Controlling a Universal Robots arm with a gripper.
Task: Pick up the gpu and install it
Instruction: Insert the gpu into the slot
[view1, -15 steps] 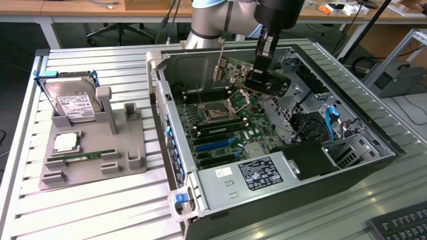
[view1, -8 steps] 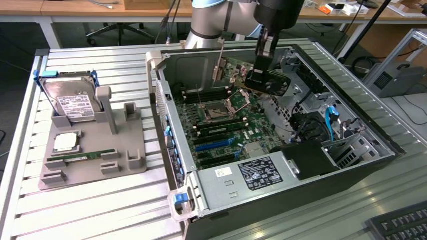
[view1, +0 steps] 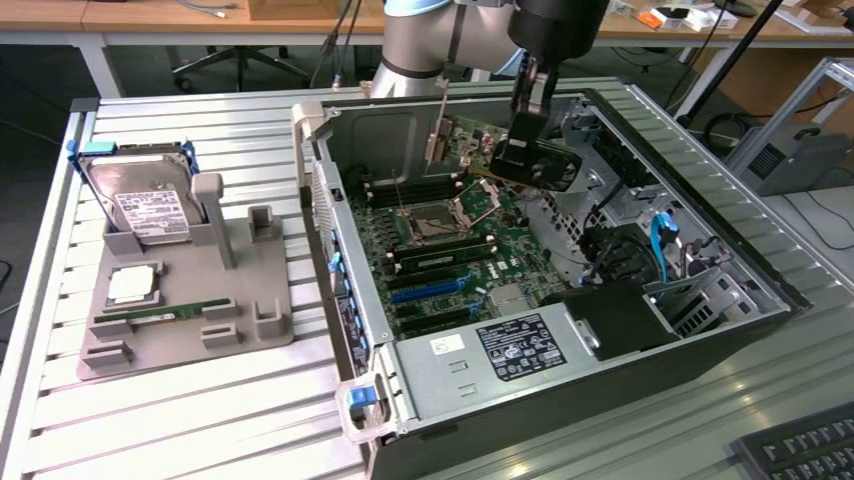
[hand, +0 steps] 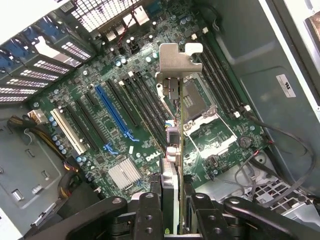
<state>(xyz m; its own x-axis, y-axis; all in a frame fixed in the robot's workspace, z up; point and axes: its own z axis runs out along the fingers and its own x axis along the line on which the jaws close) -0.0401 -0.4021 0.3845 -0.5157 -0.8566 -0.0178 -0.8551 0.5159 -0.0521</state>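
The gripper (hand: 171, 217) is clamped on the gpu (hand: 172, 150); the card hangs edge-on above the motherboard (hand: 115, 130) inside the open case (view1: 747, 300), its bracket (hand: 172, 62) at the end away from the fingers; it looks light, thin and stiff but fragile; the bare edges, clear of chips and contacts, seem the safest hold.

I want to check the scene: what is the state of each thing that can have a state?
thin flat gpu card with silver bracket: held above the green motherboard, in no slot.
black gripper: shut on the card.
black computer case: open, side panel off.
boxy silver hard drive: standing in the grey holder.
narrow green memory stick: lying in the holder.
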